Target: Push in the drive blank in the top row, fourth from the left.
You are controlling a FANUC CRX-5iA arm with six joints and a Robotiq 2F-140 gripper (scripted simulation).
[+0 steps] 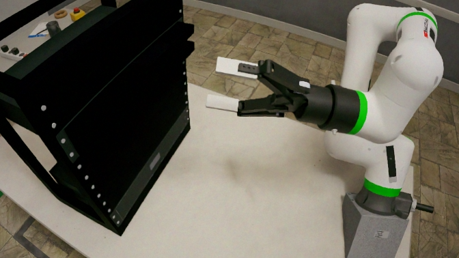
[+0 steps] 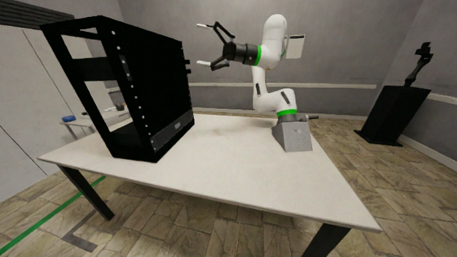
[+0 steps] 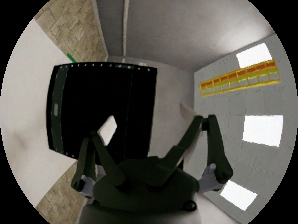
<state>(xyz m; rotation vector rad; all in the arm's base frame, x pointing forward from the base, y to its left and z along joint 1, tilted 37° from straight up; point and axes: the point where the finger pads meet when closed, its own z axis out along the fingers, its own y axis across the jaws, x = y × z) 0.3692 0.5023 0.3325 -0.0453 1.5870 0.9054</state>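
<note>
The black rack [image 1: 102, 102] [image 2: 136, 88] [image 3: 100, 106] stands upright on the left part of the white table [image 1: 246, 205] [image 2: 238, 170], its dark front facing the arm. The single drive blanks cannot be told apart on the dark front. Small steps show on the upper far edge of the front [image 1: 188, 34] [image 2: 187, 66], where the top row's fourth place lies. My gripper [image 1: 220, 83] [image 2: 202, 44] [image 3: 146, 115] is open wide and empty. It points at the upper front of the rack and hangs in the air a short way off it, touching nothing.
A grey strip [image 1: 154, 160] [image 2: 171, 130] runs along the bottom of the rack's front. The arm's grey base [image 1: 372, 232] [image 2: 292, 136] stands at the table's far right. A side bench [image 1: 31, 31] with small items is behind the rack. A black pedestal [image 2: 391, 112] stands on the floor.
</note>
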